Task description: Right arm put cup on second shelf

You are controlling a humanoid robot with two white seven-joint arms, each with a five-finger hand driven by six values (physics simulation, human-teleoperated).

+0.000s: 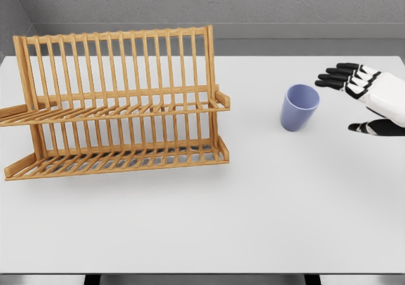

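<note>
A pale blue cup (299,107) stands upright on the white table (253,209), right of the middle. A wooden slatted rack (117,101) with two shelves stands at the left; its upper shelf (120,111) and lower shelf (120,158) hold nothing. My right hand (354,98) comes in from the right edge, a short way to the right of the cup and not touching it. Its black-tipped fingers (335,75) are spread toward the cup and the thumb (370,128) hangs below. The left arm does not show.
The rack's tall slatted back (120,63) rises behind both shelves. A grey wall (253,6) runs behind the table's far edge. The table's front edge (202,273) lies at the bottom of the view.
</note>
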